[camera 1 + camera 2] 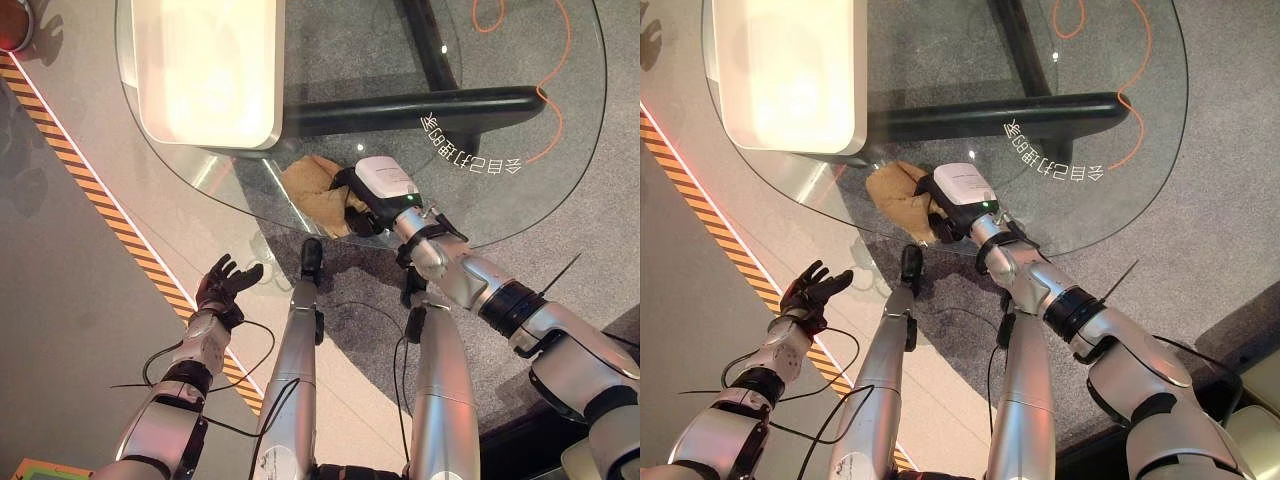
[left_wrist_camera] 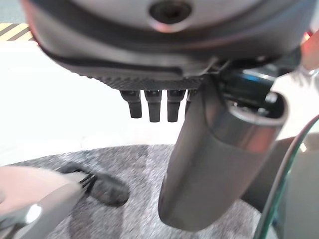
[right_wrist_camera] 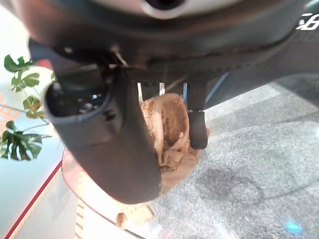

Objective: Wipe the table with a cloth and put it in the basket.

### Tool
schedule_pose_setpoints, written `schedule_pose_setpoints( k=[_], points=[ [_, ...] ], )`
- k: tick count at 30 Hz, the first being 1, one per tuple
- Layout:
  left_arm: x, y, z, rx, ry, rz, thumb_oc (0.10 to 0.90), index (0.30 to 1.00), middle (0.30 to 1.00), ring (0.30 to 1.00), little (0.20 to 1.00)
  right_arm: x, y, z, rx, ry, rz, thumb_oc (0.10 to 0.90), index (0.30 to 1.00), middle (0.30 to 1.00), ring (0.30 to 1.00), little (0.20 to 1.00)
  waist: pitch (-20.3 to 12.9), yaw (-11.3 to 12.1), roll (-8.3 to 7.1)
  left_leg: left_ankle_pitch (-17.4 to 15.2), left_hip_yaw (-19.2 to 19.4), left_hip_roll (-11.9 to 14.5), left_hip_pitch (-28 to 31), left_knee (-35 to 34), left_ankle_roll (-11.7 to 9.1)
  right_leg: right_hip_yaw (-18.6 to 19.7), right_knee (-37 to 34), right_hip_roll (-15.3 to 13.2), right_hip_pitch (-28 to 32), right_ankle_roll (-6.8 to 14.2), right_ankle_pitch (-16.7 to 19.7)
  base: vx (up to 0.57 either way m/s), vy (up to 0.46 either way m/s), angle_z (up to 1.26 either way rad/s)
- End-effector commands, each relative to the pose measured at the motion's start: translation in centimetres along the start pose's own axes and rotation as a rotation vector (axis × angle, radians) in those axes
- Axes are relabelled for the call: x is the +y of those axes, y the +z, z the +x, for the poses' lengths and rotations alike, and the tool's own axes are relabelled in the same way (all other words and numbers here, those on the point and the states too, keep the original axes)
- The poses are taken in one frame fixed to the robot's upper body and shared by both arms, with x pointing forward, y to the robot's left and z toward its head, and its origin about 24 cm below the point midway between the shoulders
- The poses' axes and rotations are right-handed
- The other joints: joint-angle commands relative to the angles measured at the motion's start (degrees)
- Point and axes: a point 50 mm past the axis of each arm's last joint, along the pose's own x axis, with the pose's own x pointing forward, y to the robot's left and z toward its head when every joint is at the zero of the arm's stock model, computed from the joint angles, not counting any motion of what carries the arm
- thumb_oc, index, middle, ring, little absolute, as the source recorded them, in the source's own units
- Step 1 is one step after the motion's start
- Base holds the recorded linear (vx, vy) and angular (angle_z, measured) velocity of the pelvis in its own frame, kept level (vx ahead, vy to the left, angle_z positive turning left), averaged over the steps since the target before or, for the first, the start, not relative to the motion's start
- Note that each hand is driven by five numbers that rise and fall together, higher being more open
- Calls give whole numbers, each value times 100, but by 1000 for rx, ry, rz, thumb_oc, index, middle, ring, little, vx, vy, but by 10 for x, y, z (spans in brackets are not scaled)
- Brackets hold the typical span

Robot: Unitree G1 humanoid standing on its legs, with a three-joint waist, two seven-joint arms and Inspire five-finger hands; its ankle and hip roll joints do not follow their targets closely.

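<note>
Round glass counter [image 1: 560, 150] fills the upper centre and right of the head views; its near rim curves through mid-frame. Brown cloth [image 1: 315, 190] lies bunched on the glass at centre, just inside that near rim. Right hand [image 1: 372, 200] sits on the cloth's right side, arm coming in from lower right; in the right wrist view the thumb and fingers [image 3: 198, 130] are curled round the bunched cloth [image 3: 167, 129], gripping it. White basket [image 1: 205, 70] stands on the counter at upper left, its near corner just above the cloth with a small gap between them, its left side running close along the counter's left rim. Bare glass spreads to the right of the hand and up toward the upper right, with white print on it just right of the hand. Dark counter base shows through the glass at upper centre, an orange line printed on the glass at upper right. Left hand [image 1: 225, 285] hangs at lower left, off the counter, over the floor near the yellow-black striped tape [image 1: 90, 190], fingers spread and holding nothing.
</note>
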Motion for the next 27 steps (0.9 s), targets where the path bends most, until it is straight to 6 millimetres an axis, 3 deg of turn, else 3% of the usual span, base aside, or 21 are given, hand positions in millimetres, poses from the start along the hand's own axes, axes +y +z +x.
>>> schedule_pose_setpoints(
  k=[1,6,11,14,27],
  points=[
    [39,14,1,-67,270,-117,800,900,900,900,900,-56,29,17,-93,-364,175,100,300,300,300,200,-108,-40,79,-341,538,-671,-117,442,741,-342,-648,393,87,-75,448,3,-41,1],
    [57,21,0,-88,398,-234,800,900,900,900,900,-75,20,18,-28,-518,259,100,300,300,300,200,-108,-23,27,-374,490,-660,-100,463,740,-334,-628,425,129,-101,414,1,-8,0],
    [58,31,-2,-168,433,-290,800,900,900,900,900,-88,15,16,-4,-609,308,100,300,300,300,200,-108,-22,4,-399,450,-653,-93,490,744,-306,-568,466,143,-121,376,0,0,0],
    [52,44,-3,-259,426,-379,800,900,900,900,900,-97,14,12,-4,-678,354,100,300,300,300,200,-108,-40,-65,-408,432,-633,-85,475,744,-292,-579,514,174,-132,353,0,0,0],
    [19,102,-15,-566,322,-422,800,900,900,900,900,-119,20,-11,-86,-852,422,100,300,300,300,200,-108,-145,-156,-408,415,-619,-9,395,760,-254,-588,578,261,-105,311,0,0,0]
  ],
)
